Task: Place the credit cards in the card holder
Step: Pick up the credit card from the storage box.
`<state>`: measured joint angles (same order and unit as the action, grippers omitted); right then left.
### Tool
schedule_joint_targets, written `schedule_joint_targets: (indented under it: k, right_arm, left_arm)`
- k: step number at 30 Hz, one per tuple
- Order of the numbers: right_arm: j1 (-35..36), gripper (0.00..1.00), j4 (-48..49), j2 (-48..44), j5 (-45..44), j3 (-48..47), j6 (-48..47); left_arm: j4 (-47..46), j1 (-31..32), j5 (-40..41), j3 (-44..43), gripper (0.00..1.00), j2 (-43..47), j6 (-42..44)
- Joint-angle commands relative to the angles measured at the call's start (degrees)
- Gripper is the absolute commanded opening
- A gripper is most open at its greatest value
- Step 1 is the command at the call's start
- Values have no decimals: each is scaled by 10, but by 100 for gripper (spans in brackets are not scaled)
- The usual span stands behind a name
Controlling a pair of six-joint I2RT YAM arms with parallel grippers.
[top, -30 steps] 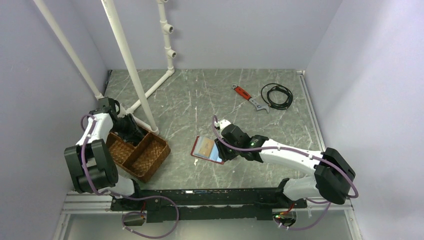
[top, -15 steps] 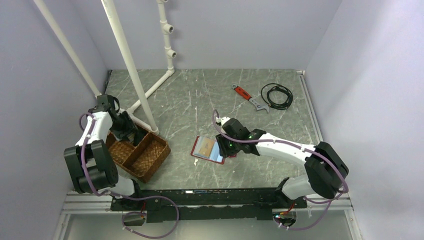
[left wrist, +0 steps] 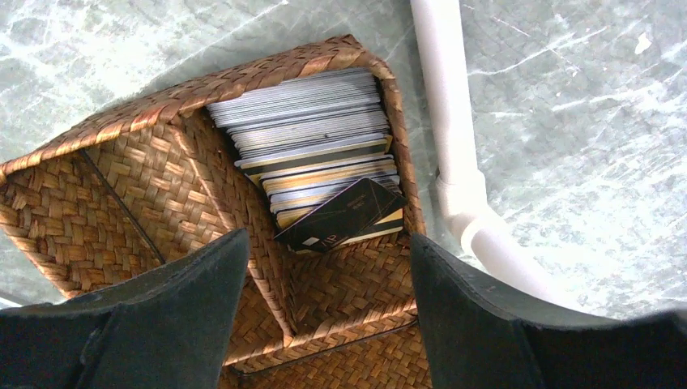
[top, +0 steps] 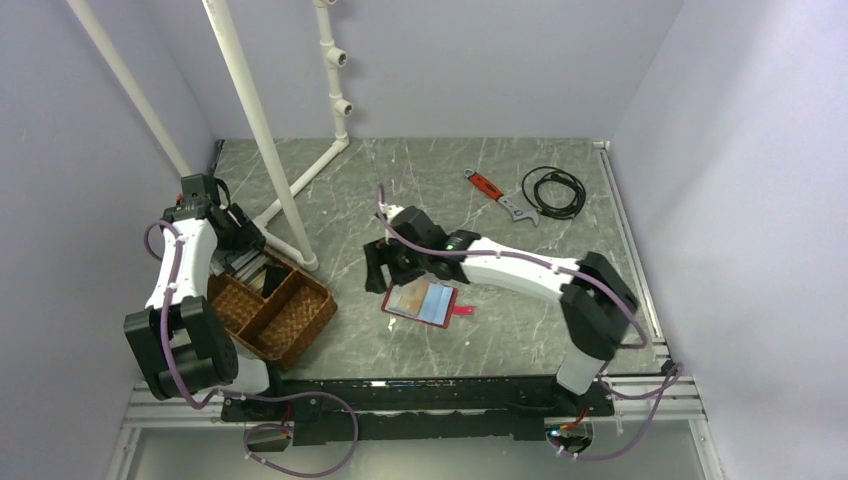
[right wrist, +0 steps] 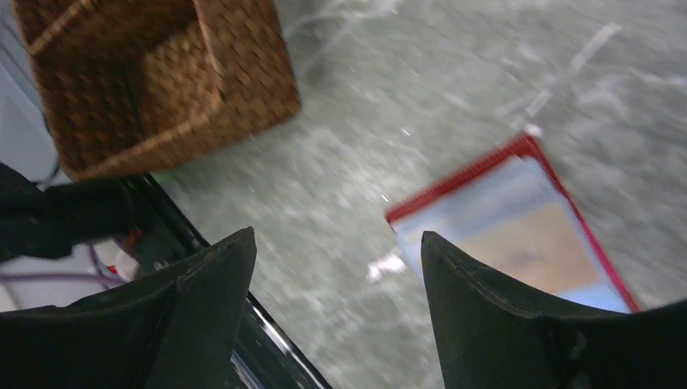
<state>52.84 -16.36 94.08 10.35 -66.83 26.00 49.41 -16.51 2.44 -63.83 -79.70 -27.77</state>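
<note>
Hovering over the far compartment of the wicker tray [left wrist: 121, 162] at the table's left, the left gripper [left wrist: 324, 255] has its fingers spread with nothing between them, above a packed row of credit cards [left wrist: 308, 134] where one dark card [left wrist: 340, 215] lies askew. Near the middle, the card holder [top: 451, 302] lies open and flat, gold-brown and light blue showing inside. The right gripper [right wrist: 336, 239], also spread and empty, hangs just beyond its far left corner. Fetching another card appears to be the step in hand. Next, the left fingers must descend and pinch a single card's edge.
</note>
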Motion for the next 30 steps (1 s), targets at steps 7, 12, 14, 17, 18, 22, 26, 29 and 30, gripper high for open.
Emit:
schedule_joint_targets:
  k: [7, 12, 14, 17, 18, 22, 26, 29, 30]
  right_arm:
    - [49, 84, 21, 134, 22, -147, 247]
    - [50, 82, 2, 122, 25, -135, 228]
    - [39, 82, 8, 99, 31, -105, 216]
    - [11, 81, 14, 63, 48, -64, 196]
    - [1, 81, 19, 53, 55, -51, 192]
    - [-27, 80, 26, 26, 84, -13, 161]
    - [-52, 79, 24, -3, 100, 10, 133]
    - [-61, 79, 25, -29, 101, 28, 119]
    - [-62, 79, 23, -36, 99, 31, 114]
  left_arm:
    - [-81, -2, -167, 26, 71, -29, 65]
    - [-122, -5, -226, 44, 66, -39, 119]
    - [-138, -8, -220, 59, 66, -26, 138]
    - [-146, -19, -206, 75, 65, -16, 156]
    - [-141, -24, -209, 77, 64, -15, 165]
    - [-107, -50, -223, 72, 59, 0, 223]
    - [-77, -51, -226, 64, 60, 13, 305]
    - [-67, -51, -260, 53, 60, 0, 339]
    - [-66, -50, -279, 51, 60, -9, 364]
